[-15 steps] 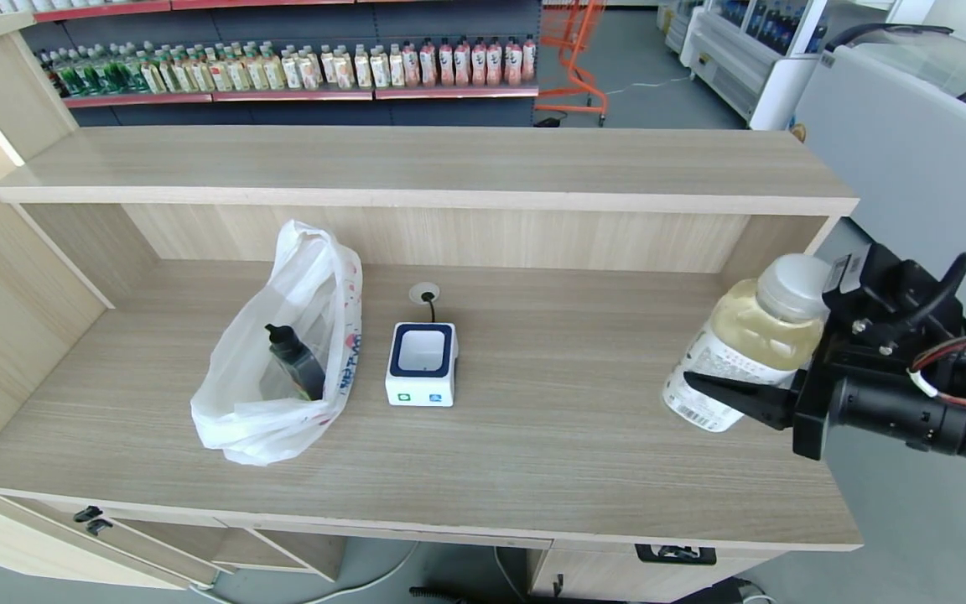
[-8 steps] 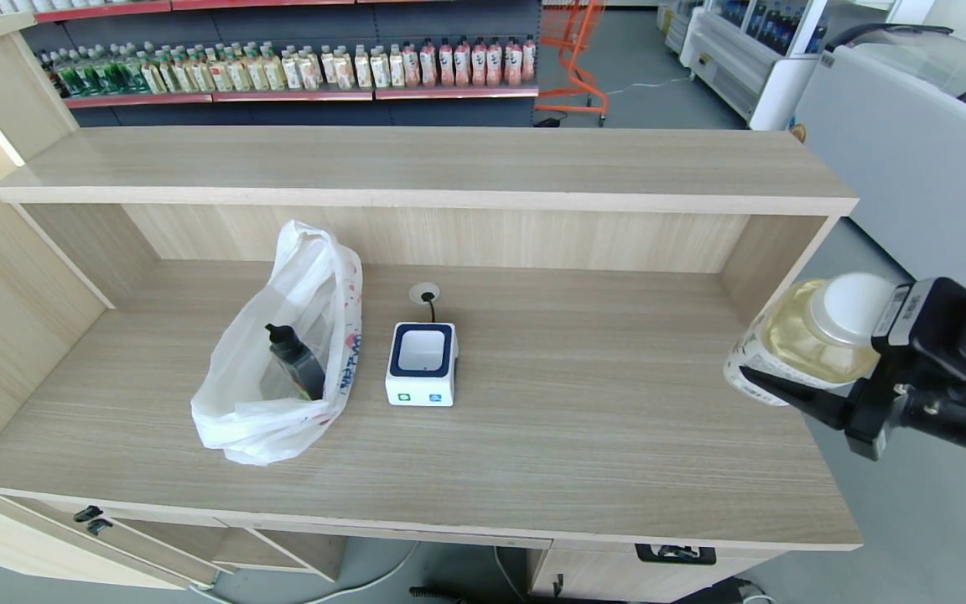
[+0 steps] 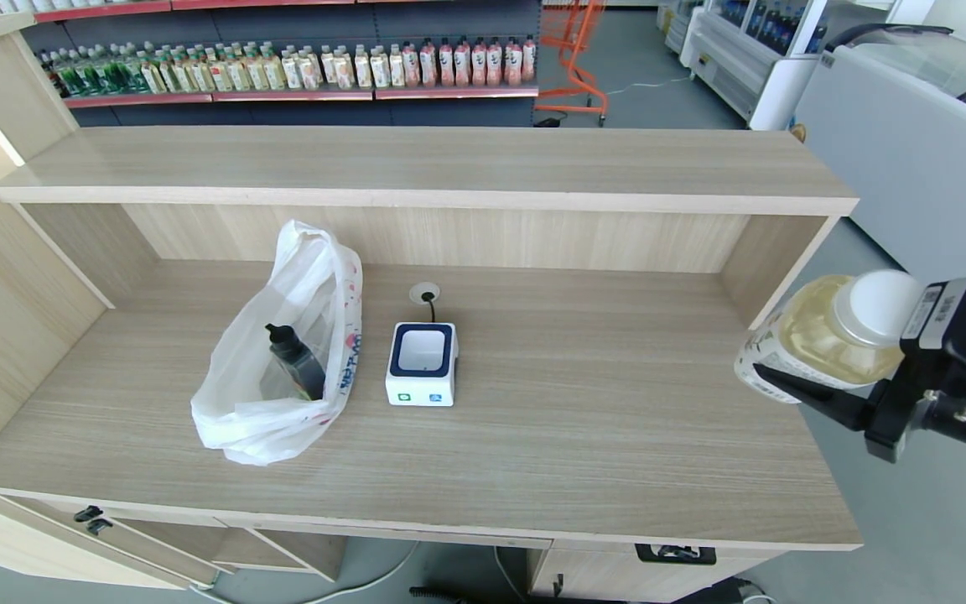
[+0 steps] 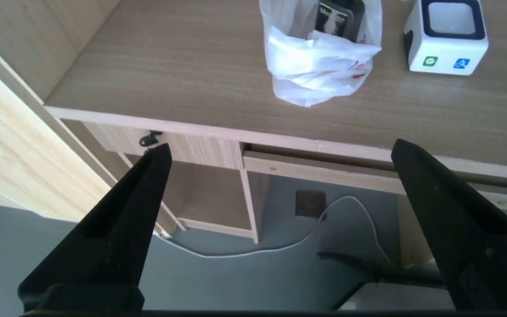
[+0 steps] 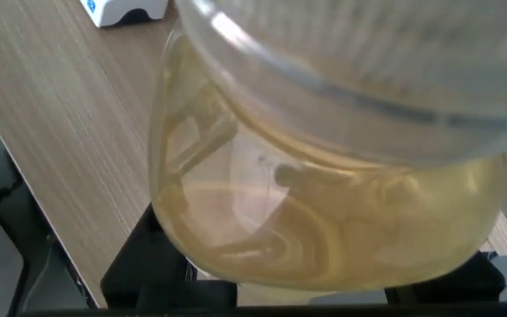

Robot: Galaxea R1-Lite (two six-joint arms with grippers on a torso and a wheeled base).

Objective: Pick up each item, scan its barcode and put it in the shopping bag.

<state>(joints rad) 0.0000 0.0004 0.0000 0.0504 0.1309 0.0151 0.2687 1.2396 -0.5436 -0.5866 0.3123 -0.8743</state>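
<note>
My right gripper (image 3: 793,382) is shut on a clear bottle of pale yellow drink (image 3: 823,340) with a white cap, held tilted in the air past the right end of the wooden counter (image 3: 600,436). Up close, the bottle (image 5: 324,194) fills the right wrist view. The white barcode scanner (image 3: 422,363) sits mid-counter, and also shows as the scanner (image 4: 444,33) from the left wrist. To its left lies the white shopping bag (image 3: 282,352) with a dark bottle (image 3: 297,362) inside. My left gripper (image 4: 280,238) hangs open above and out past the counter's front edge, off the bag (image 4: 322,48).
A raised wooden ledge (image 3: 424,168) runs along the back of the counter, with side walls at both ends. A cable grommet (image 3: 424,294) sits behind the scanner. Store shelves of bottles (image 3: 298,67) and chest freezers (image 3: 911,126) stand beyond.
The right gripper carried the bottle rightward from over the counter's right end to beyond its edge, then shifted slightly further. The bag, scanner and dark bottle stayed put.
</note>
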